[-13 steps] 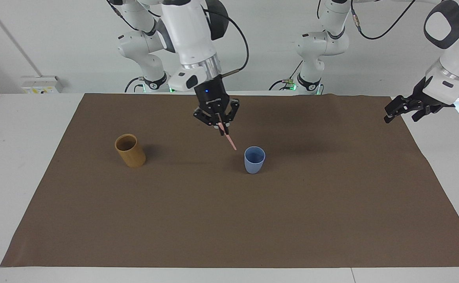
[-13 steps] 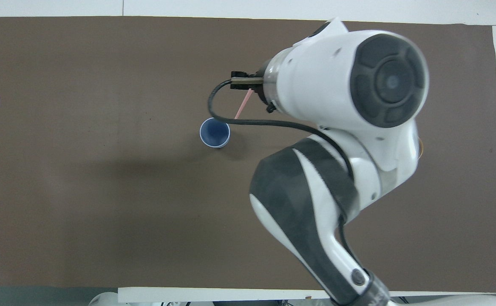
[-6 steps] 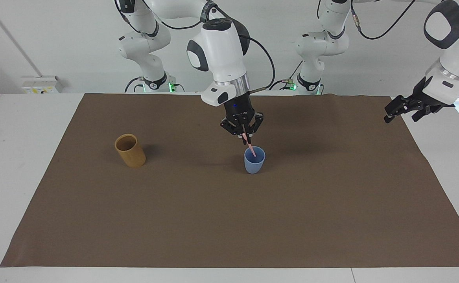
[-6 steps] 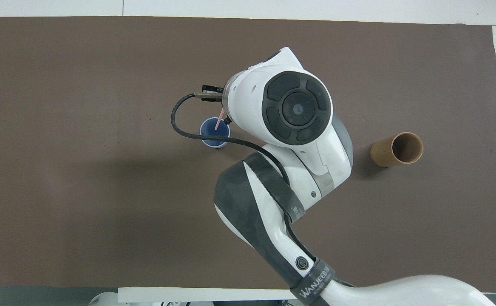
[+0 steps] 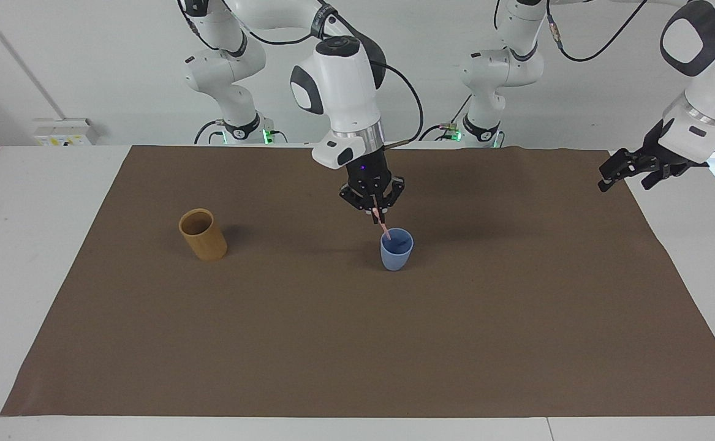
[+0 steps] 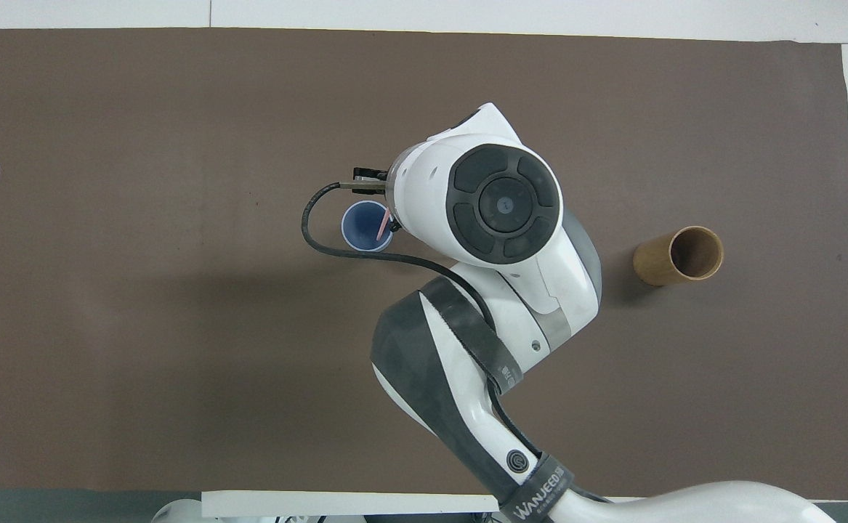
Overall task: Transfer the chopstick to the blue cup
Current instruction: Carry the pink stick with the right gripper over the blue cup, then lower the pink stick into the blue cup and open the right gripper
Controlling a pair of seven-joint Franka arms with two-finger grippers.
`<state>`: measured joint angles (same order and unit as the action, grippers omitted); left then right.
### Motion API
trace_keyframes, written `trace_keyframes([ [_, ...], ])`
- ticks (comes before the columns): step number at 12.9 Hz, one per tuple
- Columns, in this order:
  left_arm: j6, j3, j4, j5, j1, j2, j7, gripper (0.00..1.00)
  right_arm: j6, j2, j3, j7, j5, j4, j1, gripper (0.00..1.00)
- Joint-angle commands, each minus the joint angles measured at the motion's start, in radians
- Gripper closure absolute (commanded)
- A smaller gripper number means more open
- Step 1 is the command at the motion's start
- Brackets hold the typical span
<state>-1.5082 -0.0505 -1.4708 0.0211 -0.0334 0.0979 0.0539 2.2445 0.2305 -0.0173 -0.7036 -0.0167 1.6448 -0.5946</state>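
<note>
Right arm has swung from short of the cup to directly over it, bringing the chopstick's lower tip to the rim.

Right gripper (image 5: 374, 211), fingertips clamped on the tilted chopstick (image 5: 383, 226), hangs over the blue cup (image 5: 396, 253) mid-mat; the tip appears just inside the mouth, so release seems near. Left gripper (image 5: 625, 170) waits, fingers spread, over the mat's edge. Tan cup (image 5: 203, 234) stands apart toward the right arm's end.

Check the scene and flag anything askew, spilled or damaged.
Nothing stands out. The blue cup and tan cup stand upright on the brown mat. The chopstick is tilted only because the right claw holds it over the blue cup. The left claw waits, open.
</note>
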Motion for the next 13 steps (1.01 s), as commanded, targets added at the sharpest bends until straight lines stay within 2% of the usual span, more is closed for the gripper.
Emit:
trace_keyframes([
  [1, 0.008, -0.002, -0.025, 0.013, 0.004, -0.024, 0.003, 0.00, 0.035, -0.030, -0.009, 0.015, -0.006, 0.043, 0.007, 0.71],
  [2, 0.009, -0.002, -0.025, 0.013, 0.004, -0.024, 0.003, 0.00, 0.035, -0.028, -0.009, 0.015, -0.008, 0.040, 0.007, 0.57],
  [4, 0.008, -0.002, -0.025, 0.013, 0.004, -0.024, 0.003, 0.00, 0.037, -0.026, -0.009, 0.012, -0.006, 0.029, 0.007, 0.00],
  [7, 0.008, -0.002, -0.025, 0.013, 0.004, -0.024, 0.003, 0.00, 0.000, -0.017, -0.007, 0.018, 0.004, -0.042, 0.019, 0.00],
  [9, 0.008, -0.002, -0.025, 0.013, 0.004, -0.024, 0.003, 0.00, -0.106, -0.025, 0.000, 0.045, 0.009, -0.088, 0.054, 0.00],
  [13, 0.009, -0.002, -0.025, 0.013, 0.004, -0.024, 0.003, 0.00, -0.417, -0.175, 0.003, 0.349, 0.006, -0.089, 0.304, 0.00],
])
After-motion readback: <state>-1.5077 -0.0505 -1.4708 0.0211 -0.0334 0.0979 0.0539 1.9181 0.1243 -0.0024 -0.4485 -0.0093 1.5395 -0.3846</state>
